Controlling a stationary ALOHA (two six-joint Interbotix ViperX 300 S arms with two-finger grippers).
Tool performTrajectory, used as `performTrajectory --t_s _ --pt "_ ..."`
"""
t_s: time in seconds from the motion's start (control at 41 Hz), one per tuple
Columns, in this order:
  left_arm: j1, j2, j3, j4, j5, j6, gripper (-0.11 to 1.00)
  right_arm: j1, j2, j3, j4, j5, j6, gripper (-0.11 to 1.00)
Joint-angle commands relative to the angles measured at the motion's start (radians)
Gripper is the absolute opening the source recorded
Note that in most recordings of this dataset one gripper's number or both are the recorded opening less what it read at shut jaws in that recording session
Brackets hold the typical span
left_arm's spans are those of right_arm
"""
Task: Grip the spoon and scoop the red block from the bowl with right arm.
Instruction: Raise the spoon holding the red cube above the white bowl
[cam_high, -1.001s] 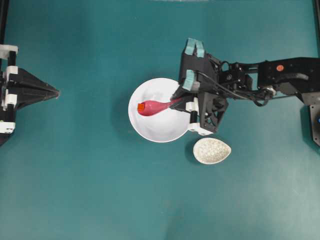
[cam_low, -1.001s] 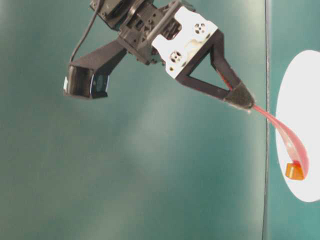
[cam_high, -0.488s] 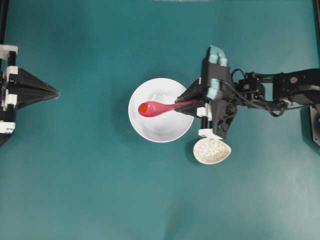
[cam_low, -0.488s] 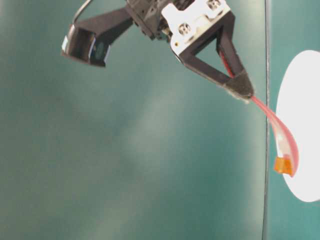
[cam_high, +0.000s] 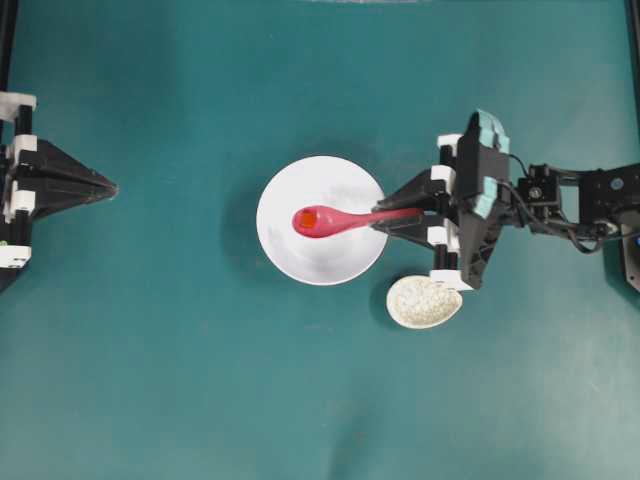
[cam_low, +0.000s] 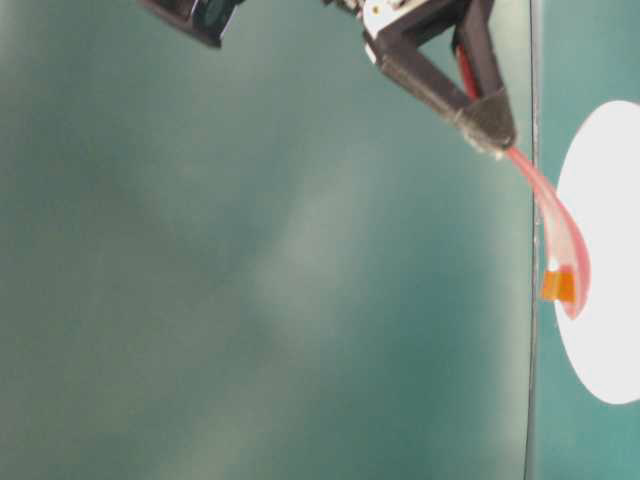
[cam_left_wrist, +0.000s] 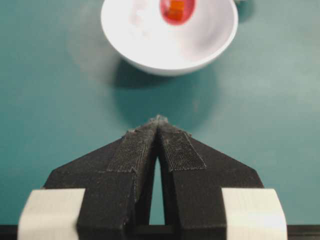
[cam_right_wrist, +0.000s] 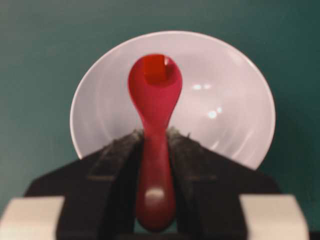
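spoon (cam_high: 345, 218): held above bowl (cam_high: 290, 255) | red block (cam_high: 309, 218): in scoop

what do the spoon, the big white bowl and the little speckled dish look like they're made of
Spoon: glossy pink-red, with bright highlights, so likely glazed ceramic or hard plastic; the look leaves it open.
Bowl: plain white and smooth with small glints, probably glazed ceramic or melamine.
Speckled dish: beige with a mottled, pebbly pattern and little shine, perhaps speckle-glazed stoneware, though it is too small to be sure.
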Motion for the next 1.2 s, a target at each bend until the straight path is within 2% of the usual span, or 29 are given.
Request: performTrajectory --t_s 0.0,0.195,0.391,1.172 --pt "0.005 0.005 -0.018 0.003 0.002 0.002 0.00 0.011 -0.023 0.012 0.003 -0.055 0.005 0.24" --pt "0.005 0.005 -0.018 0.003 0.008 0.002 0.00 0.014 -0.023 0.061 0.003 -0.130 0.026 0.24" --pt "0.005 0.005 -0.018 0.003 0.008 0.003 0.00 0.020 -0.005 0.067 0.003 -0.166 0.032 0.24" --pt "0.005 0.005 -0.020 0.003 0.008 0.003 0.00 0.020 -0.041 0.049 0.003 -0.166 0.031 0.24"
